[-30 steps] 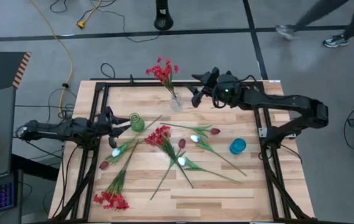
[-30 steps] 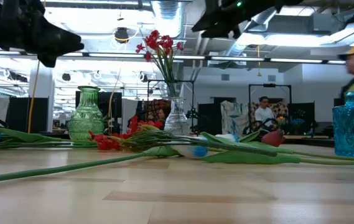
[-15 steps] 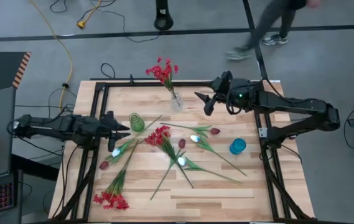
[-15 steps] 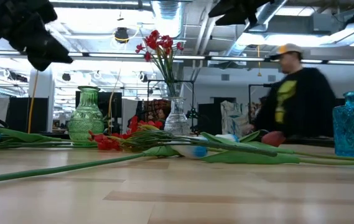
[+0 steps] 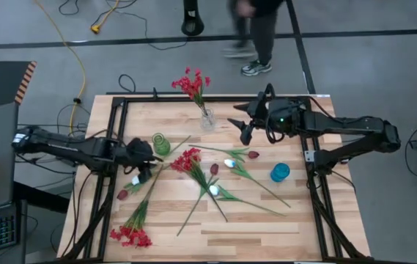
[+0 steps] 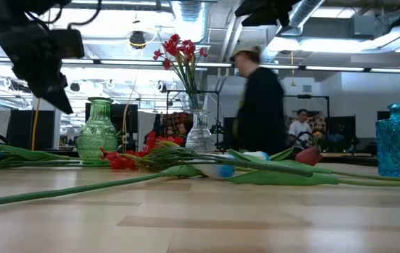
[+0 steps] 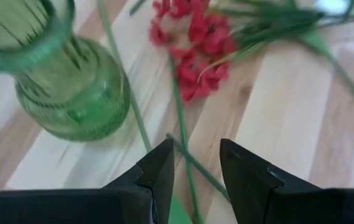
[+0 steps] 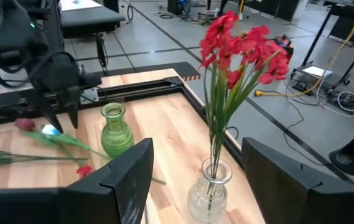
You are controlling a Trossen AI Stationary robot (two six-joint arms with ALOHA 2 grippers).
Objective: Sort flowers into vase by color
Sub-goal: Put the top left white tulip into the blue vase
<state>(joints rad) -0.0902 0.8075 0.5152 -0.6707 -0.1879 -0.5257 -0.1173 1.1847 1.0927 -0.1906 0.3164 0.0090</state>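
Observation:
Several green-stemmed flowers lie on the table: a red spray (image 5: 186, 160), white tulip buds (image 5: 229, 163) (image 5: 213, 190) (image 5: 135, 180), maroon buds (image 5: 253, 155) (image 5: 123, 195), and another red spray (image 5: 130, 235) near the near-left corner. One red spray (image 5: 192, 84) stands with its stem in the clear vase (image 5: 207, 119). My left gripper (image 5: 142, 160) (image 7: 196, 168) is open, pointing down over green stems beside the green vase (image 5: 162, 144). My right gripper (image 5: 243, 125) is open, in the air to the right of the clear vase (image 8: 211, 186).
A blue vase (image 5: 280, 172) stands near the table's right edge. The green vase (image 7: 71, 93) is close beside my left fingers. Black frame rails (image 5: 113, 132) run along the table's sides. A person (image 5: 256, 29) walks past beyond the far edge.
My left gripper has moved down and a little toward the near edge, tipping to point down at the stems beside the green vase. My right gripper has moved level toward the near edge, then held still. A person has walked leftward behind the table.

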